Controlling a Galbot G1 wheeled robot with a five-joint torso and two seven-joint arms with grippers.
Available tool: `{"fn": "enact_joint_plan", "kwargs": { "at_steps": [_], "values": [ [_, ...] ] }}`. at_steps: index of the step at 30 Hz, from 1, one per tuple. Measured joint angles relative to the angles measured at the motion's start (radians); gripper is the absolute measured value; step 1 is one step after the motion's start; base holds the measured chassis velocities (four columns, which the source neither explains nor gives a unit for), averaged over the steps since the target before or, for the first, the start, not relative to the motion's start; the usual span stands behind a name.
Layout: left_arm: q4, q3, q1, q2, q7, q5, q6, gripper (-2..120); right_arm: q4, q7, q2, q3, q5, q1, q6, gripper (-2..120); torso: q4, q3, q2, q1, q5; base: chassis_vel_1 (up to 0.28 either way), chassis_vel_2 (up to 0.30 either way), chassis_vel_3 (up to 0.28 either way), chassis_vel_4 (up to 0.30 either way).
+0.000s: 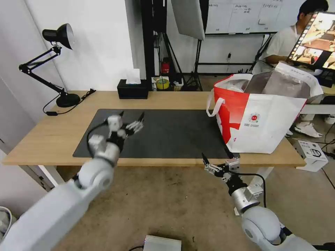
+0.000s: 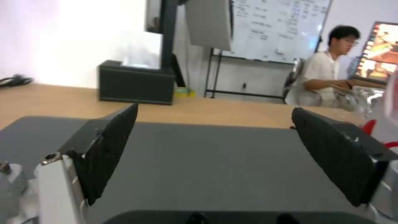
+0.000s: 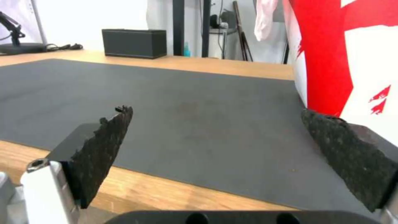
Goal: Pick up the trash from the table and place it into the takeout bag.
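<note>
Grey mat (image 1: 167, 134) bare | left claw (image 1: 132, 118) open above it, right claw (image 1: 216, 161) open at tabletop (image 1: 52, 139) edge beside takeout bag (image 1: 265, 122) | judgement: hold clear.

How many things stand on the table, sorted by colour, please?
Black: 3 (lamp, tissue box, mat)
White and red: 1 (bag)
Total: 4
Both grippers, left and right, are open and hold nothing.
</note>
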Motion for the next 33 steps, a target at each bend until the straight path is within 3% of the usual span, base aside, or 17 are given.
{"fn": "enact_joint_plan", "kwargs": {
  "at_steps": [10,18,33],
  "values": [
    [0.014,-0.108,0.202,-0.098,0.009,0.18,-0.116,100,0.0,0.0,0.0,0.0,0.0,0.0,0.0,100,-0.0002,0.0,0.0,0.0,0.0003,0.0,0.0,0.0,0.0],
    [0.011,-0.172,0.339,-0.129,0.008,0.285,-0.167,100,0.0,0.0,0.0,0.0,0.0,0.0,0.0,100,-0.0001,0.0,0.0,0.0,0.0004,0.0,0.0,0.0,0.0],
    [-0.052,-0.255,0.477,-0.161,0.009,0.323,-0.215,100,0.0,0.0,0.0,0.0,0.0,0.0,0.0,100,-0.0001,0.0,0.0,0.0,0.0004,0.0,0.0,0.0,0.0]
  ]
}}
